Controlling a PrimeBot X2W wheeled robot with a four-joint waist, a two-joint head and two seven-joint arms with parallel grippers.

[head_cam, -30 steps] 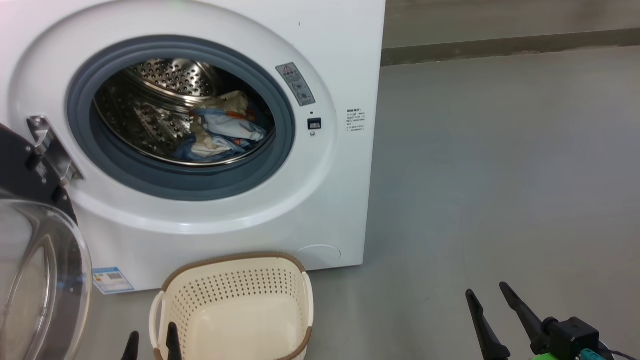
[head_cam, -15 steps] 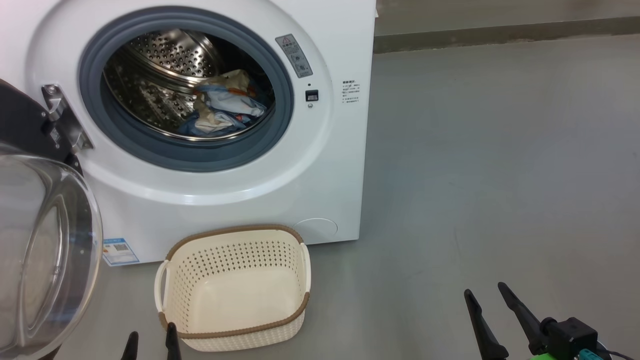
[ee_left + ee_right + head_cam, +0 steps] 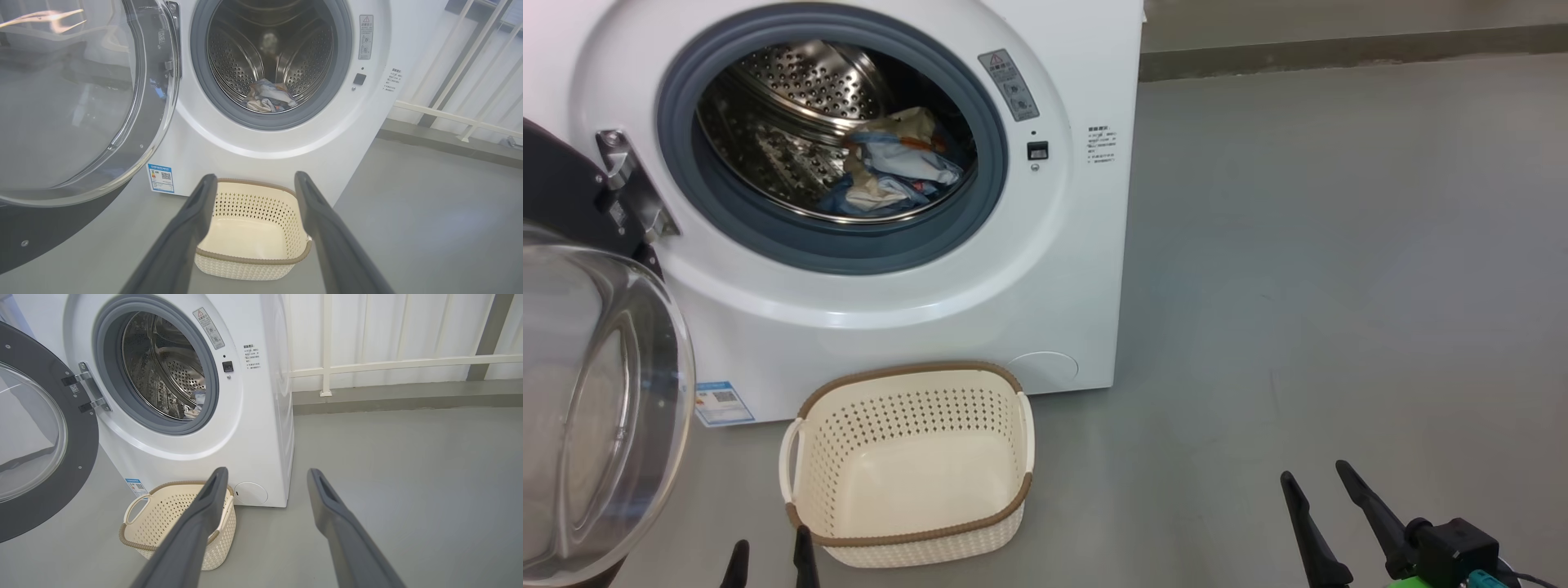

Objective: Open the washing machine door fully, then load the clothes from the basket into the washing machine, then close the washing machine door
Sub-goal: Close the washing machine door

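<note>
Both grippers, the left gripper [image 3: 254, 176] and the right gripper [image 3: 266, 471], have their fingers wide apart and hold nothing, high up in front of the washing machine [image 3: 890, 327]. The basket [image 3: 907, 371] on the floor is empty and the clothes [image 3: 890, 163] lie in a heap inside the steel drum [image 3: 800, 82], so I think the job left is to shut the washing machine door [image 3: 596, 392], which hangs wide open on the left. To do it well, push with the left gripper on the door's outer edge, far from the hinge [image 3: 625, 184], and swing it slowly until it shuts tight.
</note>
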